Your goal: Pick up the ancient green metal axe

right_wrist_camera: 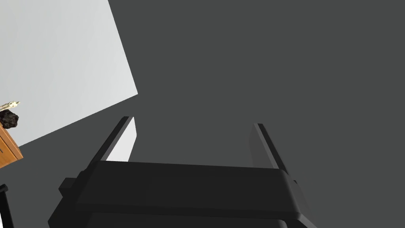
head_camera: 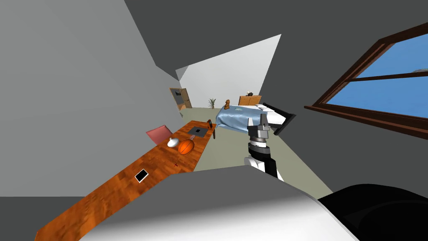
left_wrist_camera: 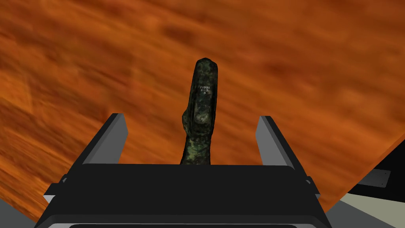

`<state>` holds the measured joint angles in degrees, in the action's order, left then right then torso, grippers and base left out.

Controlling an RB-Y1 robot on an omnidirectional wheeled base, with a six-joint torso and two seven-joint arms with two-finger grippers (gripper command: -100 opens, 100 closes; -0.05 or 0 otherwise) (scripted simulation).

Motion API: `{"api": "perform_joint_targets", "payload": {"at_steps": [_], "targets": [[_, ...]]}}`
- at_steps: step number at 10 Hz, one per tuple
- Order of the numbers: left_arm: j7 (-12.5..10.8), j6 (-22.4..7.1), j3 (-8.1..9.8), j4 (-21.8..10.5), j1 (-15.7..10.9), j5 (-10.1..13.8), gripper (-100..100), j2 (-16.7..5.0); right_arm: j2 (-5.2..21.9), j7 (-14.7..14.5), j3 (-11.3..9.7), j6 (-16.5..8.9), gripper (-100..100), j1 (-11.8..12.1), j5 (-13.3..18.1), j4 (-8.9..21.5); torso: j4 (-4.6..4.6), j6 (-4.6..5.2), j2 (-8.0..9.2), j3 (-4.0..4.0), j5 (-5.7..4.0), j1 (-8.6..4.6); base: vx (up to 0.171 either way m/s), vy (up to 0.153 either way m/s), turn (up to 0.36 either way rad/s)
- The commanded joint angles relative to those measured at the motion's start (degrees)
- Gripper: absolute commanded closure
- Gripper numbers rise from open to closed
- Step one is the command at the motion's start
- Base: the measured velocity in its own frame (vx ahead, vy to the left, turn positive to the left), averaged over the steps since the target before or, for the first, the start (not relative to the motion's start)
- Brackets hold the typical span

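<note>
Both claws stand wide: the left claw (left_wrist_camera: 190, 118) straddles the dark green axe (left_wrist_camera: 203, 95) on the orange table (left_wrist_camera: 79, 59) without touching it; the right claw (right_wrist_camera: 193, 122) hangs apart

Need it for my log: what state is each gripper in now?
Left gripper: open, straddling the dark green axe, not gripping.
Right gripper: open, empty.

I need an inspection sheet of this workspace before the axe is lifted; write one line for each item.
Surface: orange wooden table, long, beside the wall.
Job's things: dark green axe on the table, inside the left gripper, touching neither finger.
Clutter: orange ball, white pot, tablet, all on the table.
Grippers: left open around the axe; right gripper open, raised, holding nothing.
Cables: nothing seen.
Surroundings: pink chair, bed, window.
</note>
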<state>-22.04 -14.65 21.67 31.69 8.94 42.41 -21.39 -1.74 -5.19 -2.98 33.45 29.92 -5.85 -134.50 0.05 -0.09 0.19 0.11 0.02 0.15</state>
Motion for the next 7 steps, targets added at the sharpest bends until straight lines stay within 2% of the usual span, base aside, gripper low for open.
{"api": "perform_joint_targets", "payload": {"at_steps": [1,2,4,5,6,7], "targets": [[0.2,0.6,2.86,-1.1,-0.4,-2.0,-100,1.5,0.0,0.0,0.0,0.0,0,0.0,0.0,0.0,0.00,0.00,0.00,0.00,0.00,0.00,-0.062,0.036,-0.258],[0.2,0.6,4.13,-1.1,-0.4,-2.0,-100,1.5,0.0,0.0,0.0,0.0,0,0.0,0.0,0.0,0.01,0.01,0.03,0.02,0.00,-0.01,-0.046,0.030,-0.091],[-0.5,0.8,8.50,-1.5,-0.4,-6.3,-100,3.7,0.0,0.0,0.0,0.0,0,0.0,0.0,0.0,0.00,0.00,-0.02,-0.01,-0.01,-0.04,-0.054,0.032,-0.186],[-0.5,0.8,9.53,-1.5,-0.4,-6.3,-100,3.7,0.0,0.0,0.0,0.0,0,0.0,0.0,0.0,0.00,0.00,0.03,0.02,0.00,0.00,-0.050,0.037,-0.089],[-0.9,0.9,11.64,-1.7,-0.5,-8.5,-100,4.8,0.0,0.0,0.0,0.0,0,0.0,0.0,0.0,0.00,-0.03,-0.01,0.00,0.00,0.01,-0.040,0.029,-0.133],[-0.9,0.9,12.23,-1.7,-0.5,-8.5,-100,4.8,0.0,0.0,0.0,0.0,0,0.0,0.0,0.0,-0.01,-0.01,-0.04,-0.02,0.00,-0.01,-0.029,0.023,-0.092]]}}
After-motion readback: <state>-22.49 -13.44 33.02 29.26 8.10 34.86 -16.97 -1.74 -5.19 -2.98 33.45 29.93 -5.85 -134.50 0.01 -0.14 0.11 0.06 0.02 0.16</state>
